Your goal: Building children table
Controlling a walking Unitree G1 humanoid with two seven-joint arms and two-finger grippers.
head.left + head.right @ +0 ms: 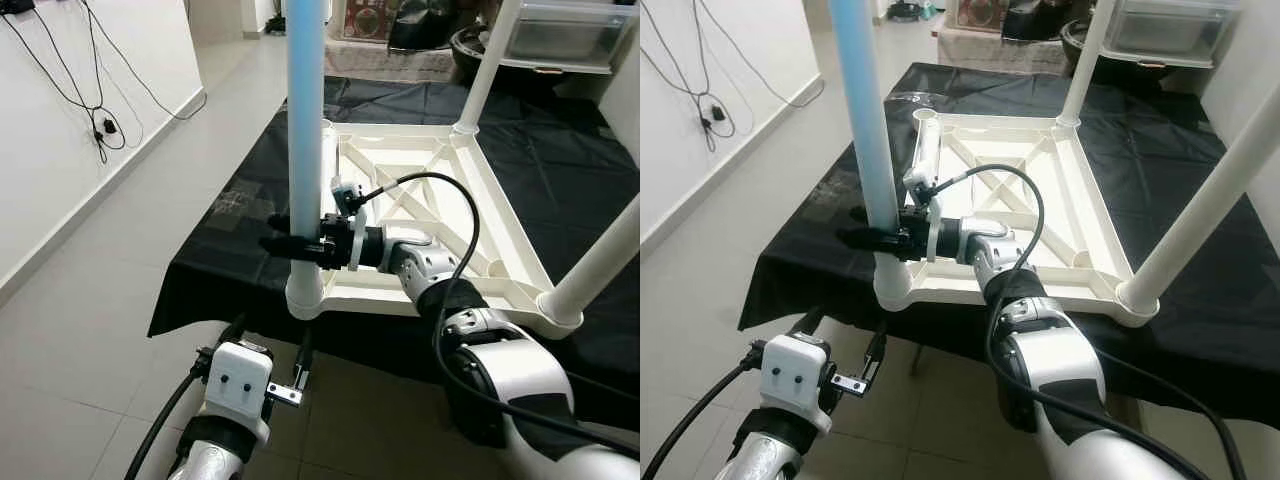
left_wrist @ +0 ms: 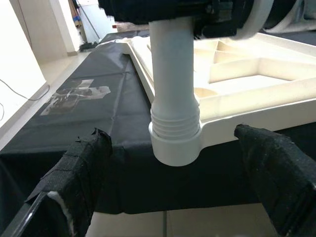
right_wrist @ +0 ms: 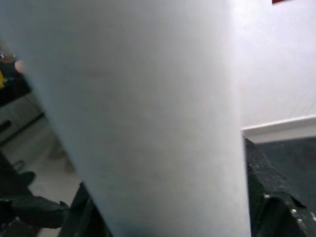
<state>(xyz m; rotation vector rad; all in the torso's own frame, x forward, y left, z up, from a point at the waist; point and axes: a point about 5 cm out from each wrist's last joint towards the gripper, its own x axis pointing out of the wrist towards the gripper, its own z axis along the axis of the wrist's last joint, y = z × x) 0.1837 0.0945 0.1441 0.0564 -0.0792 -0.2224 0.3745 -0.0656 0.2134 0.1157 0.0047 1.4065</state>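
Right gripper [image 1: 290, 245] I've got pinching upright leg [image 1: 305, 150] above its socket [image 1: 304, 297]; left gripper [image 2: 173, 173] spread in front of tabletop's near edge.

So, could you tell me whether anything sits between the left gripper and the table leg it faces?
Nothing visible does. The left gripper is held open in front of the near edge of the black cloth, and its wrist view shows open air up to the leg in its corner socket. The right gripper clamps that leg higher up.
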